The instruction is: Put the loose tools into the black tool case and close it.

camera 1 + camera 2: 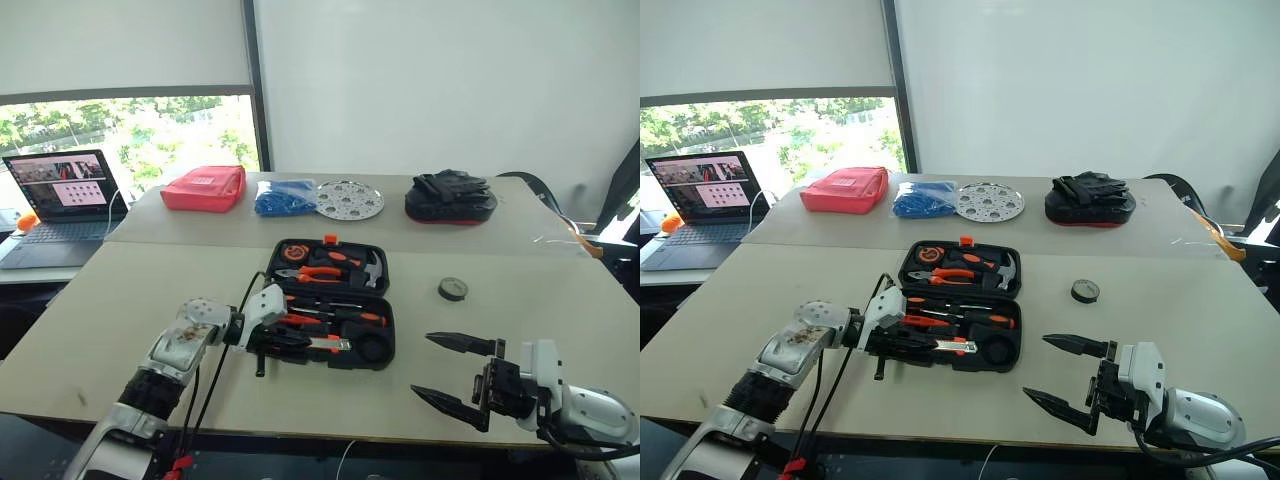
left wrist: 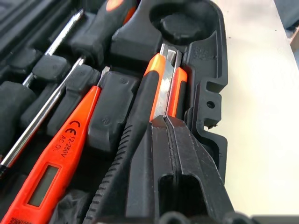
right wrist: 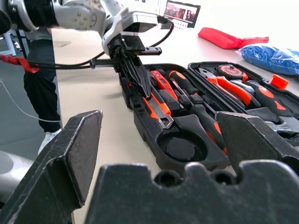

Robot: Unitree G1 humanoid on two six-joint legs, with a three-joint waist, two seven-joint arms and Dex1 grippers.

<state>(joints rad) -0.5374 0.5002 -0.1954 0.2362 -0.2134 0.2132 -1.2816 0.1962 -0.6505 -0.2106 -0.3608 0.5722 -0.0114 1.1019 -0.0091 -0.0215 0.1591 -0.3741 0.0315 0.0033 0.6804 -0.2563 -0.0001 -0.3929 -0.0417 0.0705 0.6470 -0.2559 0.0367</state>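
At the left, the left gripper (image 1: 288, 341) reaches into the open black tool case (image 1: 386, 322), fingers pressed together with nothing between them, tips resting on the orange-and-black utility knife (image 2: 161, 88) lying in the case's near row. Beside it lie the slim orange screwdriver (image 2: 58, 154) and two long screwdrivers (image 1: 335, 312). The black tape roll (image 1: 453, 289) sits on the table right of the case. Nearest right, the right gripper (image 1: 452, 372) hovers spread wide, empty.

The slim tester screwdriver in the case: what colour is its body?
Orange, with black printed markings on the slim tester screwdriver; clearest in the left wrist view.
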